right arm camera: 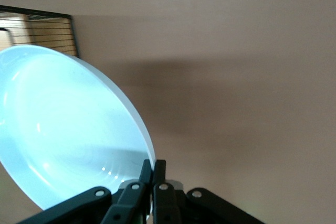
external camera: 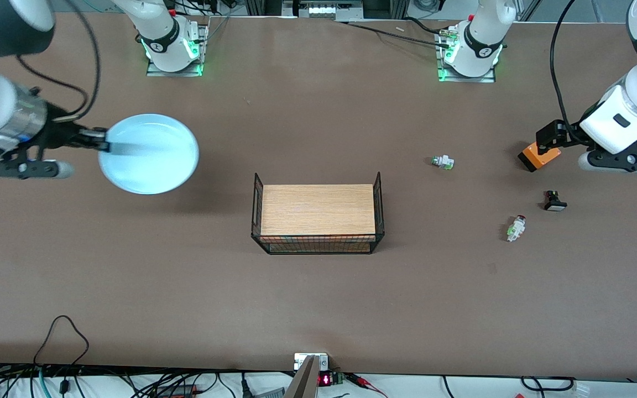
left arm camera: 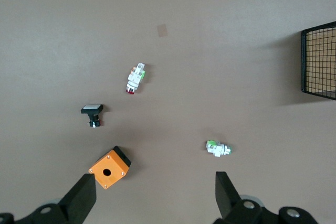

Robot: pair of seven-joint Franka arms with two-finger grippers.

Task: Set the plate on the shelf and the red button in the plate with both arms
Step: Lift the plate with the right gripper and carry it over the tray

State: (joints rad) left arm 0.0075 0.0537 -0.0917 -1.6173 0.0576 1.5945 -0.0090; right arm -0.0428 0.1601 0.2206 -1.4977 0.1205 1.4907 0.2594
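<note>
Right end effector point(external camera: 102, 145): clamped on rim of plate point(external camera: 150, 153), carried above bench point(external camera: 318, 309) toward right arm's end, basket point(external camera: 317, 218) nearby. Left end effector point(left arm camera: 152, 192): spread wide, empty, over orange box point(external camera: 539, 156). Red button point(external camera: 515, 228): on bench, nearer front camera than the box, closest to left arm.

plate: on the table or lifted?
Lifted. The right pincer is shut on the plate rim, and the right wrist view shows it tilted above its shadow on the table.

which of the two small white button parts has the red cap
The red button, nearer the front camera, beside the black button. The white-green part, nearer the wire basket, shows no red.
</note>
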